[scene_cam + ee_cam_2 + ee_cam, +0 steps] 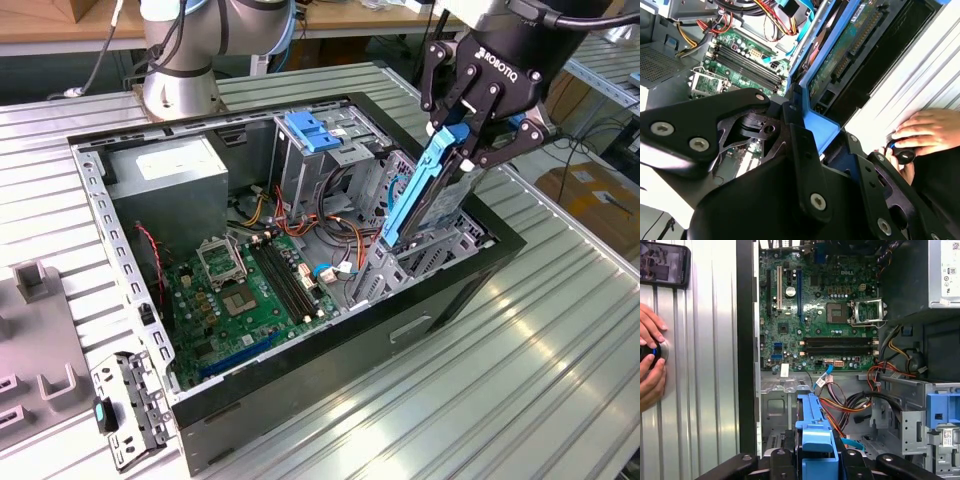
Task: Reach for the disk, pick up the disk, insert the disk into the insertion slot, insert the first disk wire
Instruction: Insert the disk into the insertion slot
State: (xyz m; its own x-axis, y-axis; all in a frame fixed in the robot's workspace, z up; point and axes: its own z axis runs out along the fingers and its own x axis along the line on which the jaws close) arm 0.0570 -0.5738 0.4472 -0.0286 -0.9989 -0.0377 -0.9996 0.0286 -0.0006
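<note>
My gripper (462, 140) is shut on the upper end of the disk (420, 195), a dark drive in a bright blue carrier. The disk hangs steeply tilted over the right end of the open computer case. Its lower end reaches down at the mouth of the insertion slot (400, 262), a low grey perforated cage. The second wrist view shows the disk (850, 45) running away from the black fingers (805, 150), circuit side up. In the first wrist view the blue carrier (812, 435) sits between the finger links. Loose coloured wires (300, 215) lie beside the cage.
A taller grey cage with a blue cap (318, 135) stands behind the slot. The motherboard (250, 290) and the power supply (165, 175) take up the exterior view's left half of the case. A person's hand (650, 360) rests on the table near a phone (664, 262).
</note>
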